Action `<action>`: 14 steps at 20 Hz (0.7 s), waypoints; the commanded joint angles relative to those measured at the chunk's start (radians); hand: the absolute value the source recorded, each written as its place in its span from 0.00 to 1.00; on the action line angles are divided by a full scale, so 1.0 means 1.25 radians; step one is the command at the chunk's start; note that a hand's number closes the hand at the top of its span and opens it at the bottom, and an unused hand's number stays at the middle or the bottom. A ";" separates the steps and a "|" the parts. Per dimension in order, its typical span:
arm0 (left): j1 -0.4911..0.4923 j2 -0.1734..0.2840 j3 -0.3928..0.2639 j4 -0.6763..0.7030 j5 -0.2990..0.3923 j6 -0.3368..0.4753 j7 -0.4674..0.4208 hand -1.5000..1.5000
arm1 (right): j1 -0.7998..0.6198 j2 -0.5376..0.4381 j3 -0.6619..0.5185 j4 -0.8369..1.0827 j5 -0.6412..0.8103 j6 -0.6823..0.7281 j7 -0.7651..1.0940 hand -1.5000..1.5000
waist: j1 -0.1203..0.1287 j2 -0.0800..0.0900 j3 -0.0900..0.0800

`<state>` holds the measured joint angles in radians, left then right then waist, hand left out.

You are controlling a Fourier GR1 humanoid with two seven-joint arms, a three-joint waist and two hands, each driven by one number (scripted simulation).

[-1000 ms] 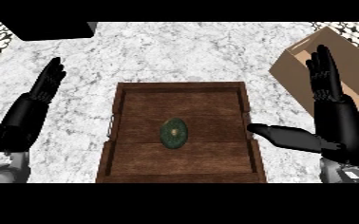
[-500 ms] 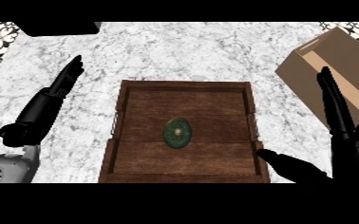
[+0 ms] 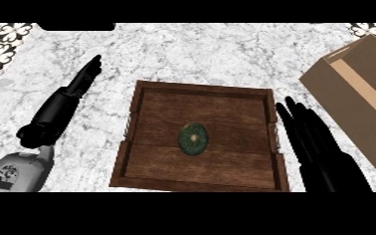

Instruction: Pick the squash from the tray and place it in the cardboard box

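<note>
The desk, a white-and-grey marbled surface, carries everything in view. On it the wooden tray sits at centre, and it serves as the reference point here. The cardboard box stands to the right of the tray, well apart from it and partly cut off by the view's edge, so its interior cannot be inspected. The right robot hand lies just beside the tray's right rim, fingers straight and open, holding nothing and touching nothing that can be confirmed. The left robot hand is left of the tray, also open with fingers extended, resting and empty. The squash, small, dark green and oval, lies on the tray floor slightly below the tray's centre, untouched. Assessment of progress: none of the task is complete. The squash is not grasped, not lifted and not in the box; the reach, the grasp, the carry to the right and the release all remain. Compared with half a second ago, the right robot hand has drawn in toward the tray's right rim, its thumb no longer splayed out across the tray's lower right corner. The left robot hand has changed little, keeping its slanted pose left of the tray. The squash and the tray have not moved relative to each other.
</note>
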<state>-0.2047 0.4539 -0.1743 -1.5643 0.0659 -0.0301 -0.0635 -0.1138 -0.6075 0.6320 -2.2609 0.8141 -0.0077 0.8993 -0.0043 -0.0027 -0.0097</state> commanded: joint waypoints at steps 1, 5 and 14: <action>-0.014 -0.023 -0.020 0.020 -0.019 0.006 -0.003 0.50 | -0.086 0.057 0.084 -0.021 -0.004 0.197 0.177 0.00 | 0.016 0.002 0.000; -0.050 -0.011 -0.004 0.036 -0.005 -0.019 -0.001 0.50 | -0.162 0.175 0.165 0.077 0.022 0.293 0.287 0.00 | 0.018 0.003 0.000; -0.047 -0.020 -0.005 0.033 -0.014 -0.013 0.006 0.50 | -0.267 0.434 0.157 0.269 0.011 0.388 0.422 0.00 | 0.014 -0.002 0.003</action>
<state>-0.2555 0.4318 -0.1843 -1.5264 0.0525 -0.0493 -0.0635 -0.3849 -0.2107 0.8029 -1.9866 0.8216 0.3127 1.1515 0.0237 -0.0019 -0.0081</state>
